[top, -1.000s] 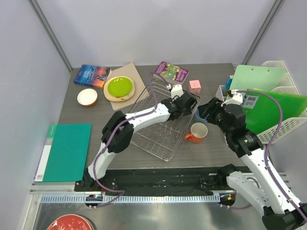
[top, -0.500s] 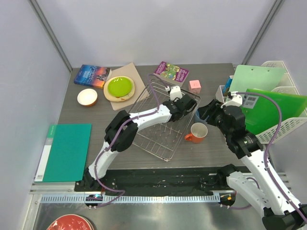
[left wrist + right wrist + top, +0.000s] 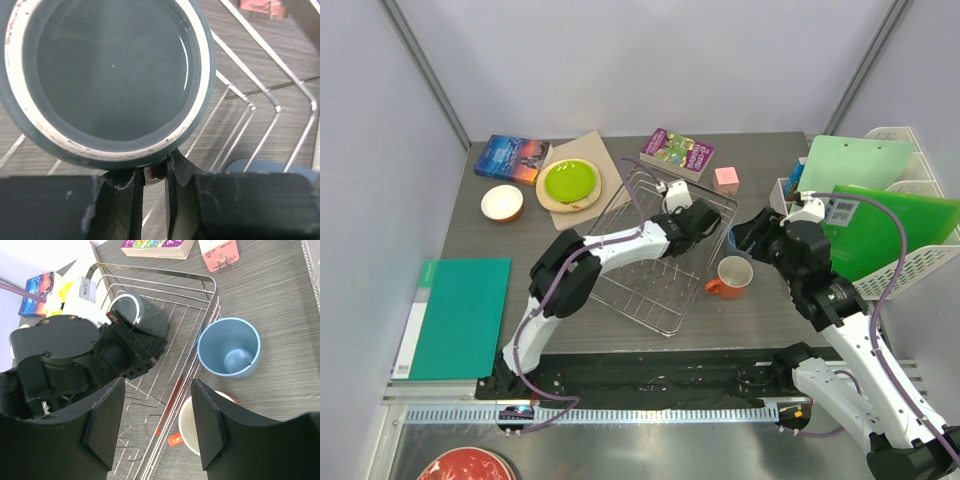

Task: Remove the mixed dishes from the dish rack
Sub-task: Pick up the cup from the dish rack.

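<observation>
The silver dish rack (image 3: 640, 290) stands mid-table. My left gripper (image 3: 692, 215) is over its far right corner, shut on the rim of the dark grey mug (image 3: 110, 65), which lies tilted in the rack (image 3: 142, 315). My right gripper (image 3: 752, 232) is open and empty, hovering just right of the rack above the light blue mug (image 3: 229, 347) and the orange mug (image 3: 730, 275), both upright on the table. The lime green plate (image 3: 570, 180) sits on the beige plate (image 3: 560, 203) at the far left. The small white bowl (image 3: 502, 202) is next to them.
Two books (image 3: 512, 157) (image 3: 678, 150) and a pink box (image 3: 726, 178) lie along the far edge. A teal board (image 3: 460, 315) is at the near left. A white basket (image 3: 910, 260) with green folders stands on the right. A red bowl (image 3: 465, 465) is at the bottom left.
My left gripper has shifted a little left and down, and closed on the dark grey mug. The right arm has barely moved.
</observation>
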Available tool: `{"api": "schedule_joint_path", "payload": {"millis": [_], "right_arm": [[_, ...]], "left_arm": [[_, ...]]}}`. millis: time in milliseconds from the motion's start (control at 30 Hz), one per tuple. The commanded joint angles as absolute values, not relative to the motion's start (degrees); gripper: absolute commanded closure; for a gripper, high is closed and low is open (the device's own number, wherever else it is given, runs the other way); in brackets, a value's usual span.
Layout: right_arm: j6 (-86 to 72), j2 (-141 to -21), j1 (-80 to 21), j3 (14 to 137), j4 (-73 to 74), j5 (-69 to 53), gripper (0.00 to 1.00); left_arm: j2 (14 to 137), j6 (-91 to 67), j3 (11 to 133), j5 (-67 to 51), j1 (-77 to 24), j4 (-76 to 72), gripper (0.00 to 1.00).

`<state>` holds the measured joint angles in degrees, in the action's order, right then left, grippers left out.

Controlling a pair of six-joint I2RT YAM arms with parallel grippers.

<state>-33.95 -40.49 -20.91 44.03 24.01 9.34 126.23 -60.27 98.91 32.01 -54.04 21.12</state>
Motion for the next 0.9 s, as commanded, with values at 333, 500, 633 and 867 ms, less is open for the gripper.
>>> {"api": "schedule_joint_path", "payload": {"millis": [333,500,633,867], "right_arm": [[-34.2,-41.0,-20.8,45.8,22.1,11.6,0.39],[-35.3,-42.1,-20.8,45.5,21.8,11.3,0.40],[-36.8,-43.3,-20.7,44.6,21.2,11.1,0.39],[-39.9,-44.4,-20.7,40.7,14.7,9.0,0.37]], "left_arm": [[107.4,-46.4,95.6,12.6,-47.9,18.9,1.00],[106.4,-46.8,98.5,-5.0,-43.8,19.8,1.00],[107.4,-47.6,99.8,-16.3,-39.9,20.8,1.00],[103.8,-54.7,90.6,-29.4,-34.0,8.8,1.00]]}}
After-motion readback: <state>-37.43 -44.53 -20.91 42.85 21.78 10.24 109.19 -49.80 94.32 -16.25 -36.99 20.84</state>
